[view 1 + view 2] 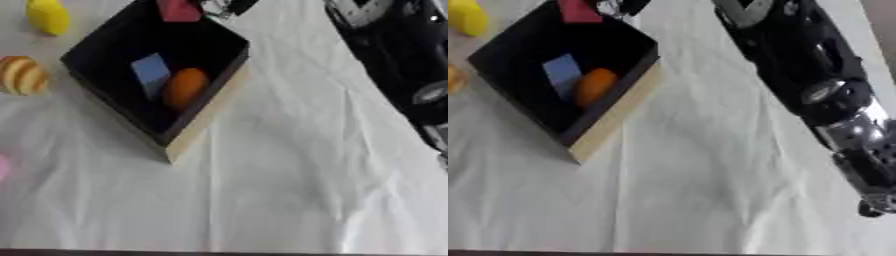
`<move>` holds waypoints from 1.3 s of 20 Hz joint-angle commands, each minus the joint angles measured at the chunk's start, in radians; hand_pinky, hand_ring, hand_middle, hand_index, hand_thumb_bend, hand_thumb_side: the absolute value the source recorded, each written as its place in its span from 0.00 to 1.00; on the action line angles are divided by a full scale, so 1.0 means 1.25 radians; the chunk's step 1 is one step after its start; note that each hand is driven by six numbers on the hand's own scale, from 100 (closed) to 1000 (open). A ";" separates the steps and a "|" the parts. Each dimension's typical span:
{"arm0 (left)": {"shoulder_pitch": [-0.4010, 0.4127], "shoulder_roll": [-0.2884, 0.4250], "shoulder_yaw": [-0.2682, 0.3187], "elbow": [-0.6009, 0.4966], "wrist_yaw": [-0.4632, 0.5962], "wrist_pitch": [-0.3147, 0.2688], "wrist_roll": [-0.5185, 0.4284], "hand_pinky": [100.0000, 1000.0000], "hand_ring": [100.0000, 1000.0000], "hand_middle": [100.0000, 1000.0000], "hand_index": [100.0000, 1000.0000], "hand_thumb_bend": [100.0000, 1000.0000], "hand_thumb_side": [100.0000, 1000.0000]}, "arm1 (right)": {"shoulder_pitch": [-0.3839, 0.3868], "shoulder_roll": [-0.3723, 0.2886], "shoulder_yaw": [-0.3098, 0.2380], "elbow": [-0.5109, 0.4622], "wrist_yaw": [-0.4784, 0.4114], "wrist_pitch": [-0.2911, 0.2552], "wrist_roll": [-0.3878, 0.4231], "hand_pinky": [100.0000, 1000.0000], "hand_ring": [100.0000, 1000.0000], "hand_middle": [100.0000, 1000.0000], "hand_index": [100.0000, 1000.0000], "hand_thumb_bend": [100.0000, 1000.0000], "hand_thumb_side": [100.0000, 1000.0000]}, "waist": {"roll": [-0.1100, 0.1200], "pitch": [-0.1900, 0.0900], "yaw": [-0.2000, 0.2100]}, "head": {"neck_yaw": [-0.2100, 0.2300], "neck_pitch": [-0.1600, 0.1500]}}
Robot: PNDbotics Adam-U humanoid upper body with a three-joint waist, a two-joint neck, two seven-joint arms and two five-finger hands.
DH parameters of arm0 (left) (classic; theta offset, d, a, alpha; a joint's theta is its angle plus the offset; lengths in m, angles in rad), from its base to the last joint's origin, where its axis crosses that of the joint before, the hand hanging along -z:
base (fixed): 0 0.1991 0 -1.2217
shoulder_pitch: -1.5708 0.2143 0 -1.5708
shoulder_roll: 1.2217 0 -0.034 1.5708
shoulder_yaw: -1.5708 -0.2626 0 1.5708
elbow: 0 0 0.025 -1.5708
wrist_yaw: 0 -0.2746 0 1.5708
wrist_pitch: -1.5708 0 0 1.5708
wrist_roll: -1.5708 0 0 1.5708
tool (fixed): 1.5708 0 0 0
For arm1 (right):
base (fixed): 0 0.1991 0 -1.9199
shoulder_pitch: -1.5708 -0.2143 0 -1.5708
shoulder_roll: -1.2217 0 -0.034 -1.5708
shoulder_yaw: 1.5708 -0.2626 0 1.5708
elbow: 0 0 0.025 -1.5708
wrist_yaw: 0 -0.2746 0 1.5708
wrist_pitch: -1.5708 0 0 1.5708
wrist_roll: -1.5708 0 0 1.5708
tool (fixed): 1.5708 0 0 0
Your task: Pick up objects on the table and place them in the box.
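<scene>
We see the right hand (229, 6) at about 12 o'clock of the box (206, 117), with a red block (179, 10) just beside it over the far rim; we cannot tell if the fingers are clamped on it. A blue block (150, 72) and an orange object (185, 87) already lie inside. We should release only well inside the walls. At 9 o'clock wait a striped object (22, 75) and a yellow object (48, 16); at 3 o'clock the white cloth (289, 175) gives room for the right arm (815, 85).

A white cloth (289, 190) (creased and wrinkled) covers the table, whose dark edge (219, 252) runs just beyond the cloth's near hem
</scene>
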 commanded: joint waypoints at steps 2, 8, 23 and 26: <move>-0.011 0.007 0.001 -0.012 -0.002 -0.008 0.001 0.68 0.75 0.61 0.79 0.00 0.59 | -0.015 0.029 0.008 0.046 0.053 -0.033 -0.003 0.84 0.79 0.42 0.68 0.00 0.12 | -0.002 -0.143 0.006 | -0.009 -0.007; -0.014 0.003 0.000 -0.012 0.000 -0.008 -0.002 0.68 0.75 0.61 0.79 0.00 0.59 | -0.006 0.065 0.019 0.099 0.105 -0.072 -0.018 0.84 0.80 0.44 0.68 0.00 0.09 | 0.001 -0.142 0.012 | -0.013 -0.008; -0.008 -0.002 -0.002 -0.012 0.008 -0.001 -0.005 0.68 0.75 0.61 0.79 0.00 0.60 | 0.003 0.077 0.016 0.094 0.144 -0.229 0.009 1.00 1.00 1.00 1.00 0.00 0.28 | -0.001 -0.141 0.012 | -0.002 -0.001; -0.008 -0.003 -0.002 -0.012 0.008 0.000 -0.006 0.67 0.75 0.61 0.79 0.00 0.60 | 0.002 0.074 0.003 0.077 0.134 -0.224 0.018 1.00 1.00 1.00 1.00 0.00 0.27 | 0.000 -0.143 0.010 | -0.002 -0.001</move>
